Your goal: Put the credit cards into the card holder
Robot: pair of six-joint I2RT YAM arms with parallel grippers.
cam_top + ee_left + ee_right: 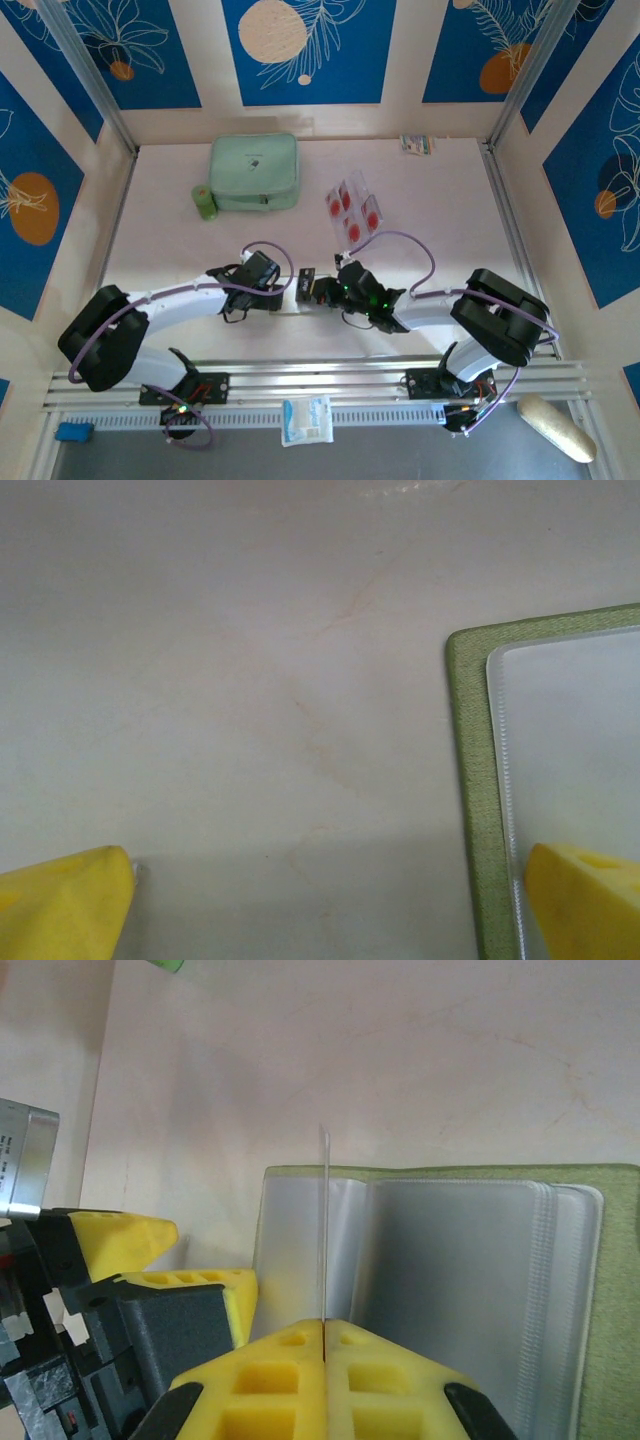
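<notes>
The card holder (470, 1290) lies open on the table, with an olive-green border (468, 780) and clear inner pockets. My right gripper (325, 1325) is shut on one black credit card (325, 1220). The card is seen edge-on, standing upright over the holder's left pocket. My left gripper (330, 885) is open wide. One yellow fingertip (585, 895) is over the holder's pocket edge and the other (70, 905) is over bare table. In the top view both grippers (290, 285) (322, 290) meet at the table's near middle. Several more credit cards (352, 208) with red marks lie farther back.
A large mint-green zip case (254, 172) sits at the back left with a small green roll (205, 202) beside it. A small packet (417, 144) lies at the back right corner. A white packet (307, 420) and a beige object (555, 428) lie beyond the near rail.
</notes>
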